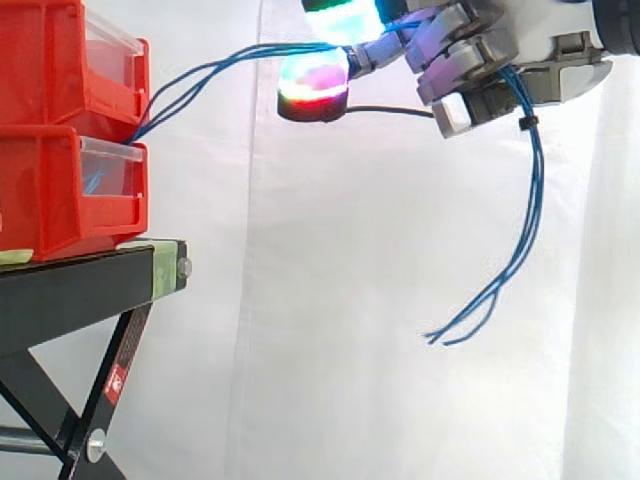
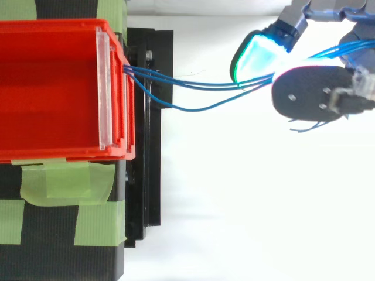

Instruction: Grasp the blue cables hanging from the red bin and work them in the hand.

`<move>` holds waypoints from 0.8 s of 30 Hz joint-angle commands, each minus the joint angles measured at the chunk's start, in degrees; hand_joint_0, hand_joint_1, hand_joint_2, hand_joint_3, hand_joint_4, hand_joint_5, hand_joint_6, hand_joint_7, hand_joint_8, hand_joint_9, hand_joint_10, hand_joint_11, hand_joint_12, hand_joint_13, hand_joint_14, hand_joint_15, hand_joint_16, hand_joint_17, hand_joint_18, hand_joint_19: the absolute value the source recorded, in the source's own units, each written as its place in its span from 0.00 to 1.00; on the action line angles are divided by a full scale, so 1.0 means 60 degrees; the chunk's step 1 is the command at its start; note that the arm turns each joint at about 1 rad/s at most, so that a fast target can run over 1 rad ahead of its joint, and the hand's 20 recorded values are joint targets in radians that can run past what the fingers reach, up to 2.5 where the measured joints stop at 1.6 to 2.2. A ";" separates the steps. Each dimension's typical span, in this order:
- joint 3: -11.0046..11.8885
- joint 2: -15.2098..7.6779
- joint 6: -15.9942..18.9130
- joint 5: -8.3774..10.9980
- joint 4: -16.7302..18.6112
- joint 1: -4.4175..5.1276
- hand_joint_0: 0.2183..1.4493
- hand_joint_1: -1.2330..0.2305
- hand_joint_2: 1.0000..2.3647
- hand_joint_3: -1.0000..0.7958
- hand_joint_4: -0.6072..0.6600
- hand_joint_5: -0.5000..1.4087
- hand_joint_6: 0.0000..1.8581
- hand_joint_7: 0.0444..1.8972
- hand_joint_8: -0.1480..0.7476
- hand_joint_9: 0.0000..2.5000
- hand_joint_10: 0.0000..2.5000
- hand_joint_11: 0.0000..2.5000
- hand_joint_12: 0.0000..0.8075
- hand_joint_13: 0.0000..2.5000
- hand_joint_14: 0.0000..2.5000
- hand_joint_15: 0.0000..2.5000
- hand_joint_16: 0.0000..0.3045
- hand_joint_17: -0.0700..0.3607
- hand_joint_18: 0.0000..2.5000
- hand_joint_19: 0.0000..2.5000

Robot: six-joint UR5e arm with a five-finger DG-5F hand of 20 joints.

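Blue cables (image 1: 230, 62) run nearly level. Their long axis goes from the front of the stacked red bins (image 1: 50, 120) on the left to the hand (image 1: 480, 70) at upper right, rising a little toward it. They are several thin strands, spread apart in mid-span in the top view. A small black tie (image 1: 522, 122) sits past the palm, and the loose ends droop below. The fingers are curled round the cables, gripping them. The bins sit on a black stand (image 1: 70, 285) with green tape (image 2: 64, 181), with a white curtain (image 1: 350, 300) behind.
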 commanded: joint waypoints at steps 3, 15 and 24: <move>0.0000 -0.0001 -0.0087 0.0025 0.0068 0.0012 0.54 0.42 0.02 0.28 0.76 0.50 0.01 0.59 0.70 0.56 1.00 1.00 0.79 0.63 1.00 0.83 0.19 0.46 0.74 0.22; 0.0014 -0.0001 -0.0146 0.0040 0.0112 0.0026 0.61 0.40 0.02 0.49 0.76 0.49 0.01 0.57 0.72 0.54 1.00 1.00 0.80 0.63 1.00 0.83 0.20 0.48 0.74 0.22; 0.0000 -0.0001 -0.0116 0.0216 0.0112 0.0085 0.49 0.42 0.01 0.14 0.77 0.49 0.01 0.59 0.72 0.54 1.00 1.00 0.79 0.62 1.00 0.83 0.19 0.47 0.74 0.22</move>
